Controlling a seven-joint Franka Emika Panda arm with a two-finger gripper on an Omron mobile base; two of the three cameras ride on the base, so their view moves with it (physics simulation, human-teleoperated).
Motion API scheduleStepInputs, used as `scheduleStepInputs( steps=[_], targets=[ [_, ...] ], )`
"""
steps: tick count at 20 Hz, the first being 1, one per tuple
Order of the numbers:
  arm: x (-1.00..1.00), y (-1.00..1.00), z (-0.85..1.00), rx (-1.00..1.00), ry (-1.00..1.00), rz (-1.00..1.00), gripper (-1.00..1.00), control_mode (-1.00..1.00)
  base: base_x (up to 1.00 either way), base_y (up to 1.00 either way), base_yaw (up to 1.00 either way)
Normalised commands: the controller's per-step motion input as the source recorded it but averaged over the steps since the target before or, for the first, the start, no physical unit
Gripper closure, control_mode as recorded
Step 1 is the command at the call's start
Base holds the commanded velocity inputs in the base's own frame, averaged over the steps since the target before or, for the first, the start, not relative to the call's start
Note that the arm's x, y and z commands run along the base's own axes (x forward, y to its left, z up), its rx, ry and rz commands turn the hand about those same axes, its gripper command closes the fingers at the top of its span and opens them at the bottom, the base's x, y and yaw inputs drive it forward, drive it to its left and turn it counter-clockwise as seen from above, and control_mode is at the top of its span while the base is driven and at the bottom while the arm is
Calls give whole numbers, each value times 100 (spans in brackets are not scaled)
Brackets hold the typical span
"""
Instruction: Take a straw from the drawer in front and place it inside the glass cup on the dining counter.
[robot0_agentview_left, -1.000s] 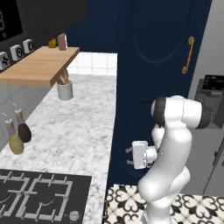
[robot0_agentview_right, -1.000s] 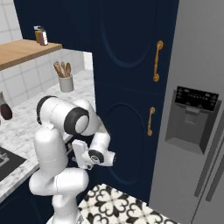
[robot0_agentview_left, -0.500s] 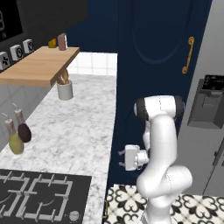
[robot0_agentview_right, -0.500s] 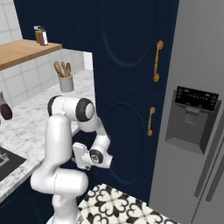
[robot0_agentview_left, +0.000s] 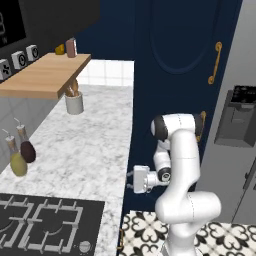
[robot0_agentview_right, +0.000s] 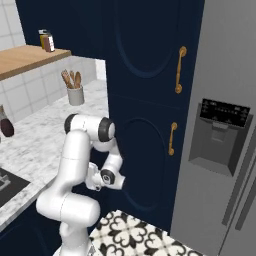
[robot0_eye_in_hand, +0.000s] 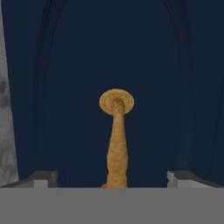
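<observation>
Gold-coloured rod handle (robot0_eye_in_hand: 116, 144) on the navy panel now sits between the spread pincer (robot0_eye_in_hand: 109, 177) tips; the arm has swung down to it, ready to pull.

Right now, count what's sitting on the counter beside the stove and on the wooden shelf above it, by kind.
Bottles: 2
Pot of wooden utensils: 1
Small containers on the shelf: 2
Total: 5
</observation>
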Motion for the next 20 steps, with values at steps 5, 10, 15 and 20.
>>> scheduleStepInputs(
  steps=[5,10,15,20],
  targets=[
    [17,21,-36,-2,0,0,-100,-100,0,0,0],
    [4,13,-31,-2,0,0,-100,-100,0,0,0],
    [-7,25,-2,-2,-3,-2,100,-100,0,0,0],
    [-50,-10,0,0,-13,-3,100,-100,0,0,0]
  ],
)
